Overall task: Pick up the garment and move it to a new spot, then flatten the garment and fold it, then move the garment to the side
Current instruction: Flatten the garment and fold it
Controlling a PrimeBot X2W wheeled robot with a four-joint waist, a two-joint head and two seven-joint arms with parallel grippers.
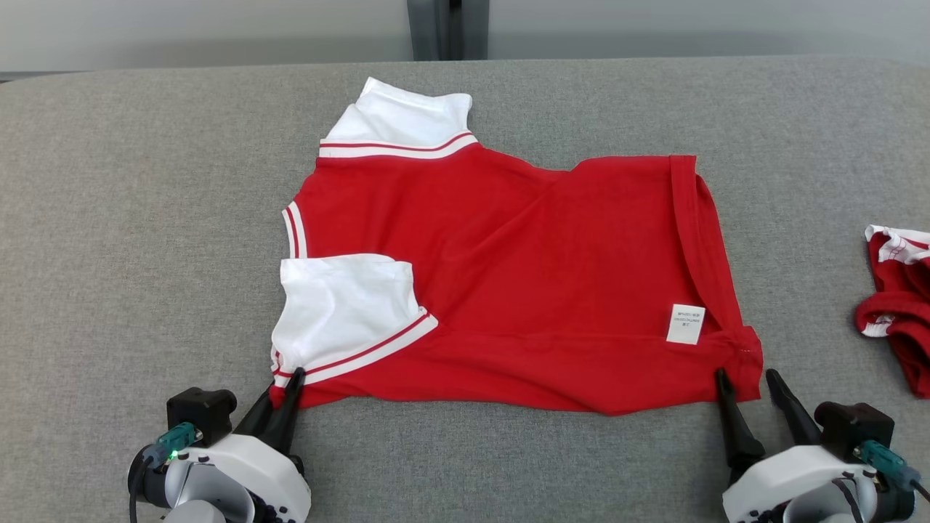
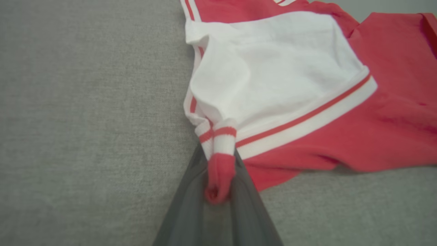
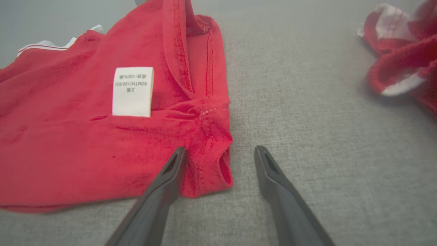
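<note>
The shirt [image 1: 508, 290] lies flat in the middle of the grey surface [image 1: 109, 218]. It looks light, soft and limp, best taken by its near corners. The left gripper [image 1: 292, 381] pinches the near left corner, and the left wrist view shows the cloth bunched there. The right gripper [image 1: 747, 378] stands spread, and the right wrist view shows the near right corner lying loose between its fingers [image 3: 160, 198].

My left gripper [image 1: 293, 383], at seven o'clock, is pinched closed; my right gripper [image 1: 746, 378], at five o'clock, gapes wide.

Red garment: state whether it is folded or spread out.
Partly folded: the red garment lies flat on the grey surface, but its white sleeve is turned in over the body.
</note>
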